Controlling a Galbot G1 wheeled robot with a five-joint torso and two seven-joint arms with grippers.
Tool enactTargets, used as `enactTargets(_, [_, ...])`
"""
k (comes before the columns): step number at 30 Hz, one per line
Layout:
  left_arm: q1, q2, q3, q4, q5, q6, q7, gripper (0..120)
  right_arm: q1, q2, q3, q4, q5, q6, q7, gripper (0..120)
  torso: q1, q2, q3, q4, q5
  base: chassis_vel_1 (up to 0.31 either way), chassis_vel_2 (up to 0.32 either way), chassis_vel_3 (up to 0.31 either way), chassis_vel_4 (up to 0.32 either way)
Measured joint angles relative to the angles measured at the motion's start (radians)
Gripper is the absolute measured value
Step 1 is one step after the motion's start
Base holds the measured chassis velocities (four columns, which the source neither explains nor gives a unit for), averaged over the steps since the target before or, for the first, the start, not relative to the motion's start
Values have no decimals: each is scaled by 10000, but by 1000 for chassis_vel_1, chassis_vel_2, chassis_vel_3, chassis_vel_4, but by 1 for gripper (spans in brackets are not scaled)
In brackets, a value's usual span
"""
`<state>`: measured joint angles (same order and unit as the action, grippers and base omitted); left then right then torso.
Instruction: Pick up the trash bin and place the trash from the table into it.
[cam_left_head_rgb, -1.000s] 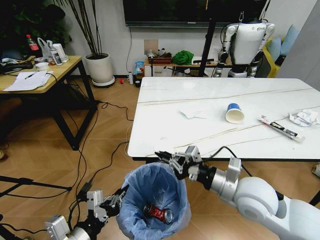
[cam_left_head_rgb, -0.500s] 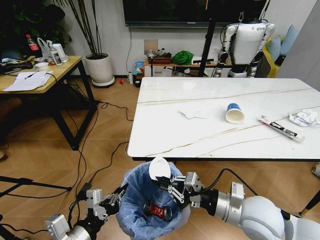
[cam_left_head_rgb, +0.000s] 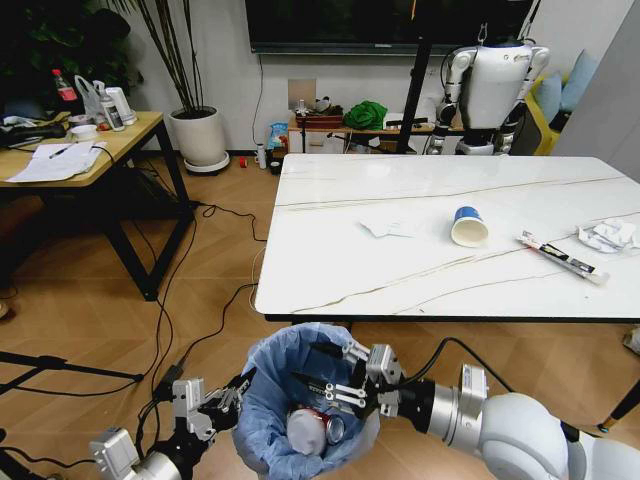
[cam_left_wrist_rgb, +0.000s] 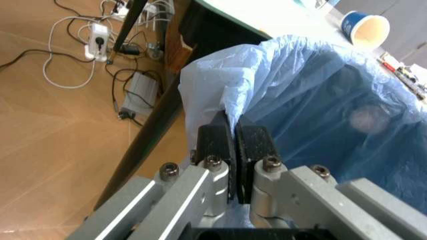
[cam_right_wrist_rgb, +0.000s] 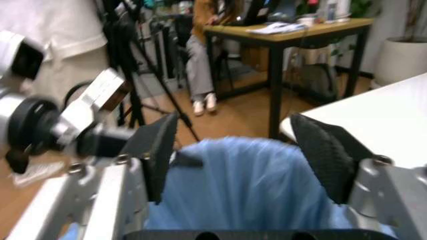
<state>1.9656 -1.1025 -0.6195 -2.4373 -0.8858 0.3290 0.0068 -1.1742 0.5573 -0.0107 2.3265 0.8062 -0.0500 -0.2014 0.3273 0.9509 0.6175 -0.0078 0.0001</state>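
The trash bin (cam_left_head_rgb: 290, 375), lined with a crinkly light-blue bag, hangs low in front of the table (cam_left_head_rgb: 330, 260). My left gripper (cam_left_head_rgb: 238, 390) is shut on its rim, with the black pads (cam_left_wrist_rgb: 219, 142) pinching the bag's (cam_left_wrist_rgb: 313, 95) fold. Just over the bin's mouth, my right gripper (cam_left_head_rgb: 318, 368) stands open, its fingers (cam_right_wrist_rgb: 323, 152) spread wide with nothing between them. A crushed red can (cam_left_head_rgb: 334, 429) and a flat white disc (cam_left_head_rgb: 304, 433) lie inside the bin. On the table are a white paper cup with a blue band (cam_left_head_rgb: 468, 226), a flat white paper (cam_left_head_rgb: 388, 228), a long wrapper (cam_left_head_rgb: 560, 256) and a crumpled paper (cam_left_head_rgb: 608, 235).
A wooden desk (cam_left_head_rgb: 110, 140) stands at the left and a white plant pot (cam_left_head_rgb: 199, 136) at the back. Cables (cam_left_head_rgb: 190, 340) trail over the wood floor beside the bin. Another white robot (cam_left_head_rgb: 492, 85) stands behind the table. A tripod leg (cam_left_head_rgb: 60, 365) lies at the lower left.
My right gripper moved a little over the bin's mouth with the white disc. It has opened, and the disc now lies in the bin beside the can.
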Motion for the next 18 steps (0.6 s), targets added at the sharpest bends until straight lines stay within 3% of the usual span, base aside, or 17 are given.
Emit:
enactTargets(7, [92,-75,85,-23,140,0,26,0,894,24,882,-72,878,-653,1896,97,0,-1,0,0,-3,0,0,0,0])
enactTargets(14, [116,-155,133,-25,235,-9,49,0,1922,259,990,-847,1096,-710,2808,100,0,-2,0,-1,-1,0,0,0,0])
enactTargets(18, [178,-197,128,-59,289,-15,72,0,2939,683,753,-1485,1704,-1344,3363,100,0,-2,1,0,0,0,0,0,0])
